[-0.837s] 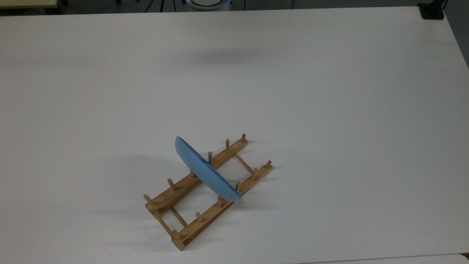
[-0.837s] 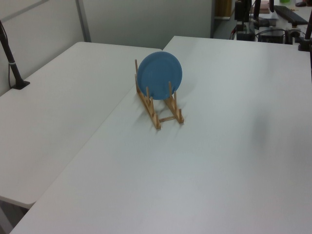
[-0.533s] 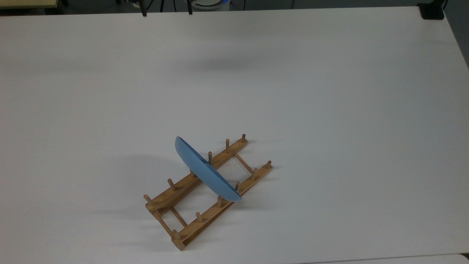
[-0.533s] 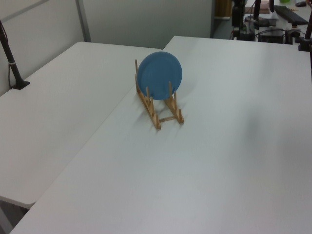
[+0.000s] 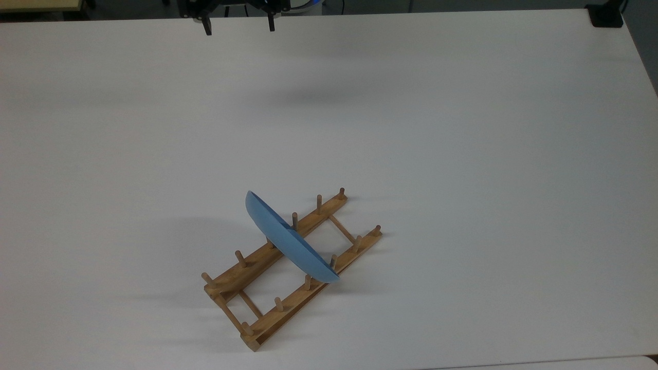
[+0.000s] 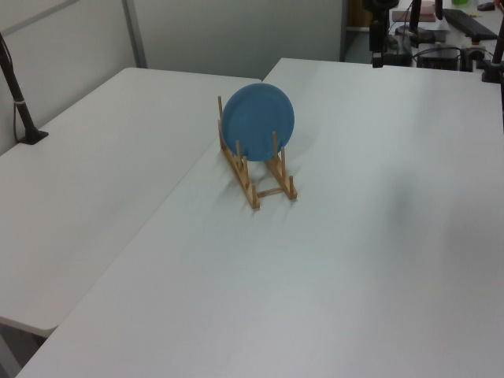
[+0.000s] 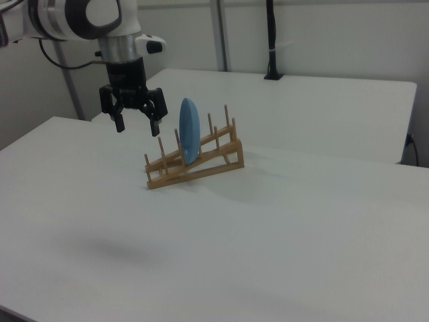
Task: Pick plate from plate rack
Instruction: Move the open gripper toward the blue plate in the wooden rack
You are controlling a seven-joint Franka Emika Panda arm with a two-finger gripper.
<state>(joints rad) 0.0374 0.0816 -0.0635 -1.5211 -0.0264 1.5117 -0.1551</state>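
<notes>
Standing on edge in plate rack (image 5: 290, 264), mid slot btwn pegs: plate (image 5: 288, 241) | gripper (image 5: 238, 26) well apart, above white table (image 5: 462, 154), jaws wide, holding nothing

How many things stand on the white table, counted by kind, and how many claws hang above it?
Plates: 1, the blue plate standing on edge in the rack.
Plate racks: 1, the wooden plate rack.
Claws: 1, the black claw, open, above the table.
Total: 3.
</notes>
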